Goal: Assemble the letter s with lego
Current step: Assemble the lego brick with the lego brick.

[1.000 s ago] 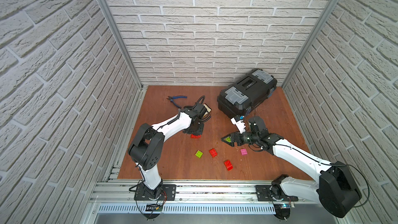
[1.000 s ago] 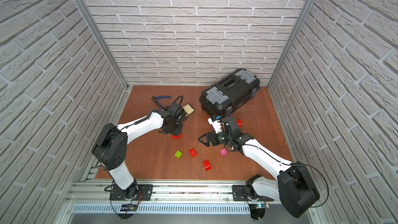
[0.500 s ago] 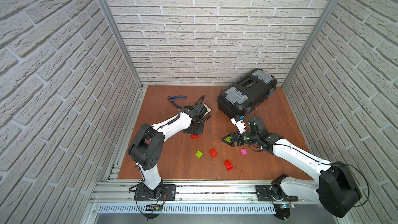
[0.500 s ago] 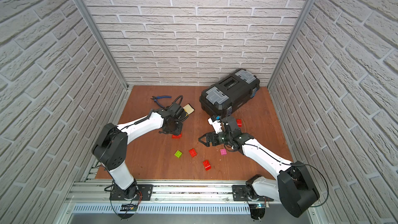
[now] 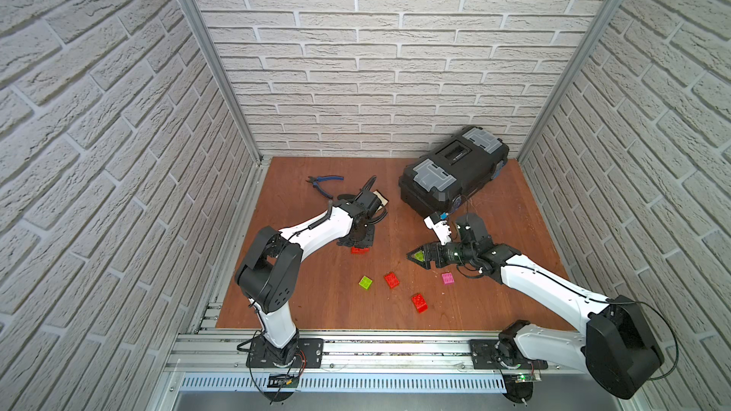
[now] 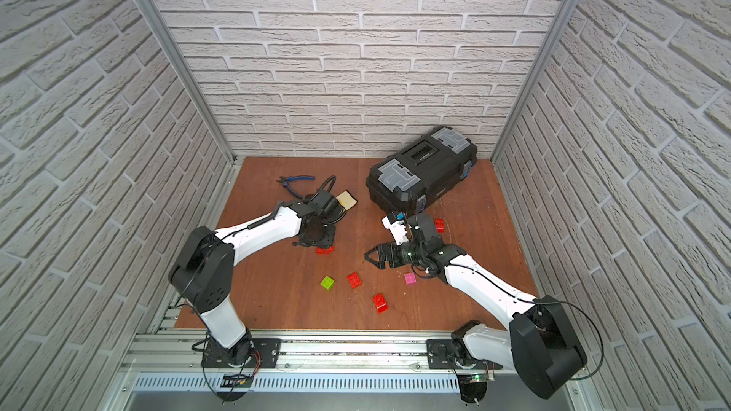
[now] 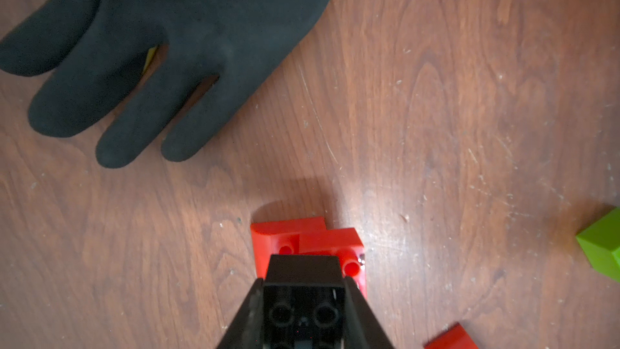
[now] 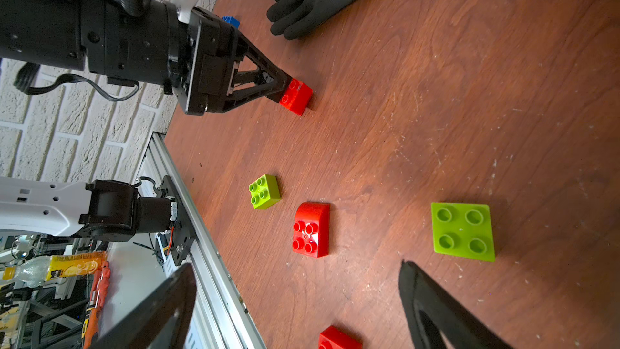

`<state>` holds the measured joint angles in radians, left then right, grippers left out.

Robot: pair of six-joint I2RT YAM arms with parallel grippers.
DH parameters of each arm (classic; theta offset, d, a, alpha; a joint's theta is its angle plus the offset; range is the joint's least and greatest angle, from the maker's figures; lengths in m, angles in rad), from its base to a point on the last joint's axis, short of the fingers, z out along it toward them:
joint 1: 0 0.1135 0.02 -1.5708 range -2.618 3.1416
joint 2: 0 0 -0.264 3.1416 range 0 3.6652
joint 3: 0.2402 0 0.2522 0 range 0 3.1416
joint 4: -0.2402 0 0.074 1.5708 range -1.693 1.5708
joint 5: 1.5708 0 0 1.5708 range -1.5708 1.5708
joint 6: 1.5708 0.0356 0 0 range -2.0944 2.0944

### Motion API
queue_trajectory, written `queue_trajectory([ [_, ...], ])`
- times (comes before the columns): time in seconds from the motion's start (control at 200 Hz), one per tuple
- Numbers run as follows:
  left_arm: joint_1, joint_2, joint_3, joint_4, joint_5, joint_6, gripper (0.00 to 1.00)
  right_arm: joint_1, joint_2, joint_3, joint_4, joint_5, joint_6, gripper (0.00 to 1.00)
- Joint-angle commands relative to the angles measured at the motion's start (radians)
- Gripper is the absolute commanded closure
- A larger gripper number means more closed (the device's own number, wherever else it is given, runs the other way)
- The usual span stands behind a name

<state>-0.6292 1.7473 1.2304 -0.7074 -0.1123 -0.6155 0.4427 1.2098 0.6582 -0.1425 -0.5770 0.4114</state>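
Left hand clamped shut on black brick, seemingly pressed onto red bricks, just below frame centre in a top view. Right hand gaped wide, empty, by lime brick on desk.

Left gripper points down over a red brick; right gripper lies apart, near a pink brick.

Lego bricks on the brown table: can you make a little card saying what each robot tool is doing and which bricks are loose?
Left tool: shut on a small black plastic lego brick, over red plastic lego bricks
Right tool: open, empty, near a flat lime green square lego brick
Loose: small lime green cube brick, red curved brick, red brick nearest the rail, pink square brick
Also: black rubber glove, black plastic toolbox
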Motion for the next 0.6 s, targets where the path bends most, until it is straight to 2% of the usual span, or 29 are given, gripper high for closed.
queue_trajectory([
  [0.0, 0.002, 0.013, -0.027, -0.038, -0.035, -0.039, 0.68, 0.008, 0.007, 0.01, 0.029, -0.004, -0.008, 0.05],
  [0.595, 0.001, 0.01, -0.031, -0.057, -0.055, -0.075, 0.68, 0.005, 0.021, -0.007, 0.05, -0.009, -0.012, 0.04],
])
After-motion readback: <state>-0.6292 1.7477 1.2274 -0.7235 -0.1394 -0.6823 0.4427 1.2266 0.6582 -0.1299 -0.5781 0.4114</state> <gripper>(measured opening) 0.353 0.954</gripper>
